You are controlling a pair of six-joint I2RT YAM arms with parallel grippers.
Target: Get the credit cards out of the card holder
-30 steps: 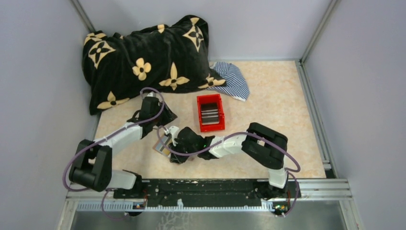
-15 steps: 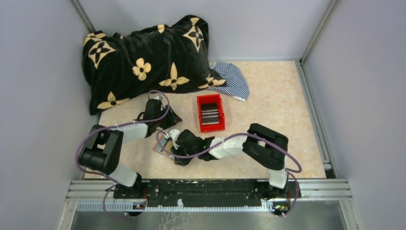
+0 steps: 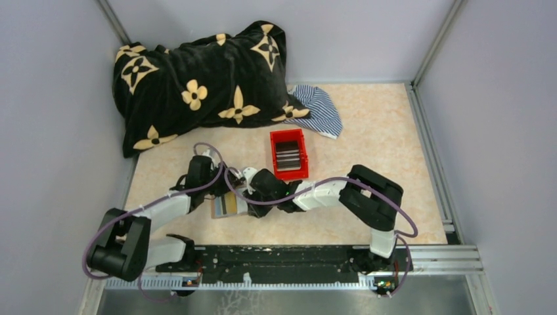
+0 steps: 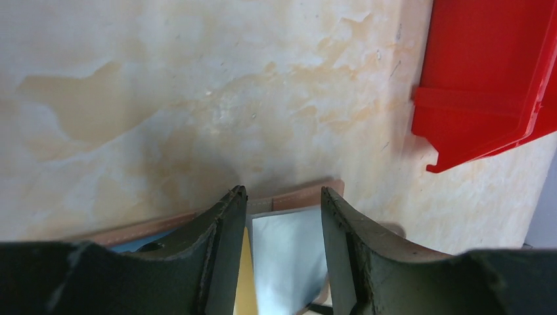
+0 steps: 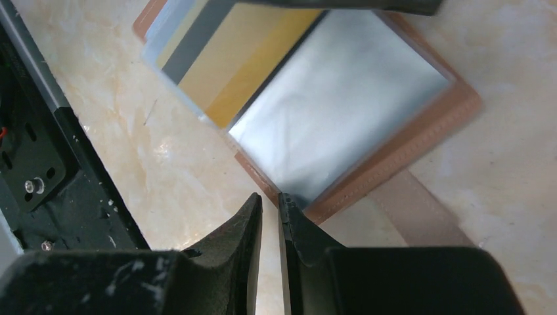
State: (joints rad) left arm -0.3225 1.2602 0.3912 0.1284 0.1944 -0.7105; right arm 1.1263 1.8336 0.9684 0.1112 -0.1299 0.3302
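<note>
Left gripper (image 4: 282, 197) hangs half open astride the holder's (image 5: 368, 105) grey panel, gripping nothing. Right gripper (image 5: 270, 198) is nearly closed at its brown rim; whether it pinches, I cannot tell. Cards (image 5: 230, 65) stick out past the holder's edge. The holder lies near the bin (image 3: 273, 156), front-left of it.

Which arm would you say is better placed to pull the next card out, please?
Left. The left fingers stand open over the credit cards protruding from the card holder; the right fingers are closed on its border, holding it steady.
</note>
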